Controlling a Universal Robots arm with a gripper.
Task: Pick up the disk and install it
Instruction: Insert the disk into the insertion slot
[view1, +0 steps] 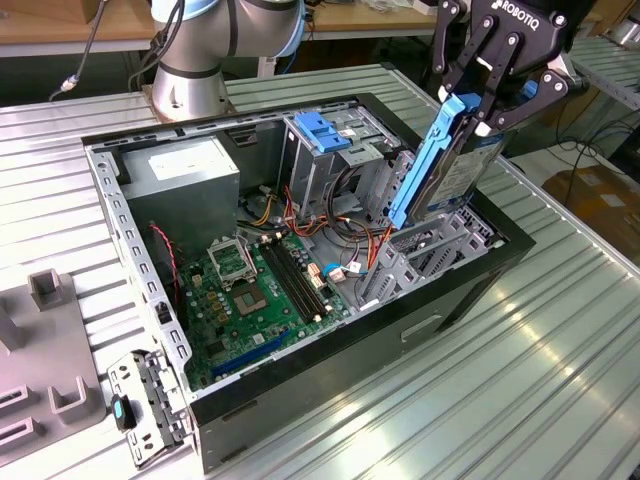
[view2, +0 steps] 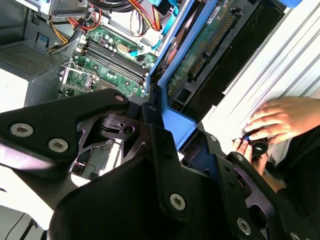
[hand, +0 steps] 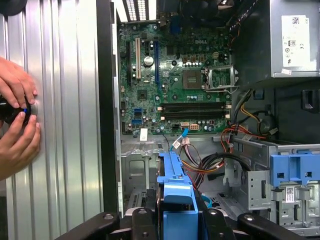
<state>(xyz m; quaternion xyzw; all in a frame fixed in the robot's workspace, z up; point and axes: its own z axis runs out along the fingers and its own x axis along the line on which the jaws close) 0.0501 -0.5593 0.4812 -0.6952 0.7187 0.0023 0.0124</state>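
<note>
Ribbed metal bench (view1: 540, 380), open PC case (view1: 130, 250) lying on its side: disk was in the grasp, pick-up done, install step in hand.

Disk (view1: 455, 165) hung steeply tilted with its blue carrier edge facing the motherboard (view1: 250, 290). Its lower end dipped into the case at the exterior view's right, just over the grey drive bay (view1: 430, 250); couldn't tell whether it touched. Gripper (view1: 487, 108) was clenched on the disk's upper end, fingers either side of the blue tab. Not seated yet. My read: seating called for squaring the carrier to the bay rails and staying off the loose cables (view1: 350, 235) beside it. Drive cage with blue latch (view1: 322, 130) and power supply (view1: 185, 175) sat further in. Person's hands (hand: 17, 115) rested on the bench outside the case, holding something small and black.
</note>
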